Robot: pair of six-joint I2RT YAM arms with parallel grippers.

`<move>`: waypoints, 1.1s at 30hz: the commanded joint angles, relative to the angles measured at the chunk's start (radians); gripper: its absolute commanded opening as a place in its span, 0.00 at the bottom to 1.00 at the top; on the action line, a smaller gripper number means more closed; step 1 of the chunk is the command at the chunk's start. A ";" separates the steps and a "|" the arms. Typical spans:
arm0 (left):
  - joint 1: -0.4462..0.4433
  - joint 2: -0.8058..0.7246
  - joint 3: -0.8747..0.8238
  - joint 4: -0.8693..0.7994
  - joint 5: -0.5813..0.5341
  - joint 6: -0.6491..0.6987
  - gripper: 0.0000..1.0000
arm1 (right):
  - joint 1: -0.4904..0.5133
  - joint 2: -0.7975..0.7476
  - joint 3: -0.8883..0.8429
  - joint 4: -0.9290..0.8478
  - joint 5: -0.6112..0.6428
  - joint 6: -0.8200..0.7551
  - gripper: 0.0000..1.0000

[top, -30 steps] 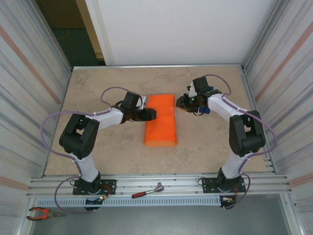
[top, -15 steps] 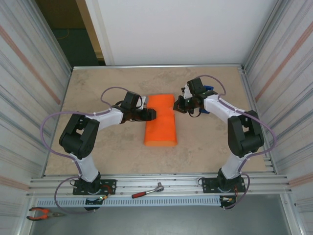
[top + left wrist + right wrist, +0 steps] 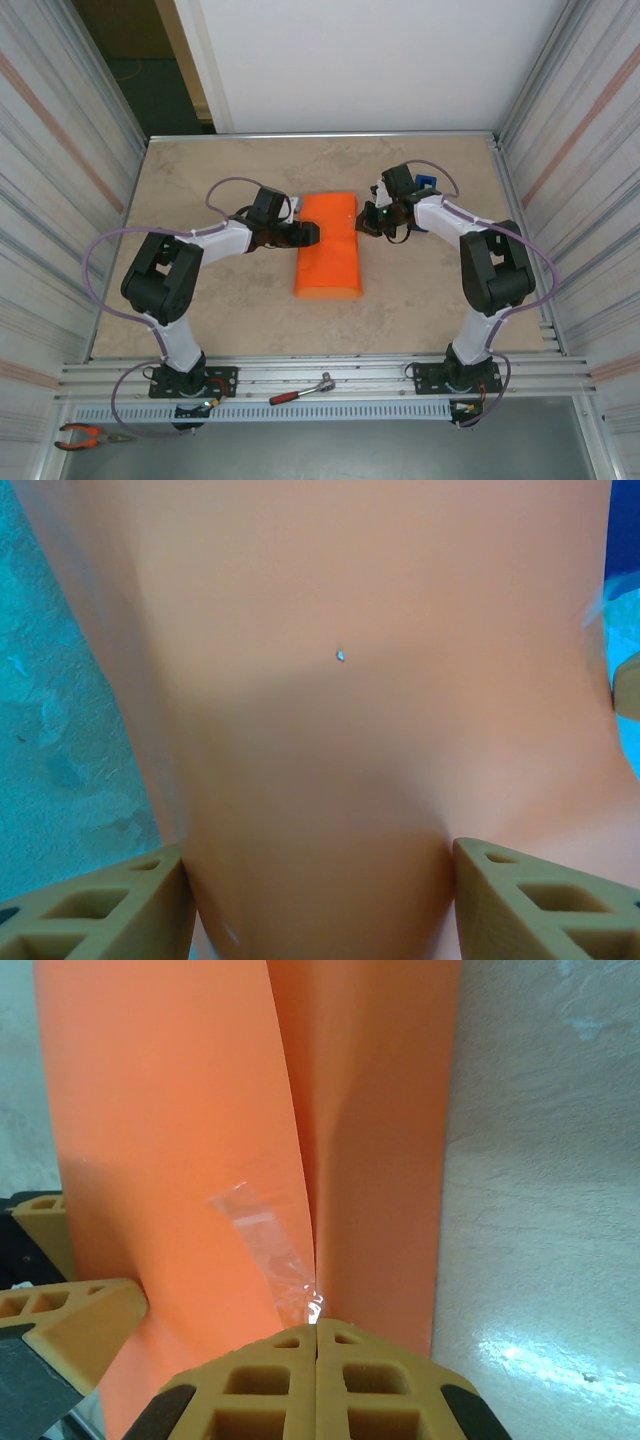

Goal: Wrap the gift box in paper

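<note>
Right wrist: matte orange paper, clear-taped

In the top view the gift box is wholly covered by the paper, so its edges cannot be traced. A blue object, at 2 o'clock from the paper, is half hidden behind the right arm. In the left wrist view the paper is blurred. The left gripper is cropped at 6 o'clock, and whether the paper is pressed cannot be told. A blurred blue patch is cut off at 3 o'clock. In the right wrist view the right gripper is cropped at 6 o'clock.
</note>
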 commanded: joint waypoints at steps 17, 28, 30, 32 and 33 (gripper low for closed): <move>-0.016 0.085 -0.050 -0.175 -0.125 0.017 0.63 | -0.019 -0.036 -0.021 -0.033 0.018 -0.020 0.00; -0.015 0.087 -0.044 -0.178 -0.123 0.018 0.63 | -0.025 -0.030 -0.029 -0.029 0.019 -0.024 0.00; -0.016 0.089 -0.043 -0.176 -0.121 0.017 0.63 | -0.025 -0.025 -0.035 -0.023 0.019 -0.024 0.00; -0.016 0.090 -0.044 -0.176 -0.122 0.017 0.63 | -0.023 -0.019 -0.036 -0.015 0.018 -0.020 0.00; -0.016 0.091 -0.044 -0.176 -0.122 0.016 0.63 | -0.023 -0.015 -0.036 -0.012 0.016 -0.018 0.00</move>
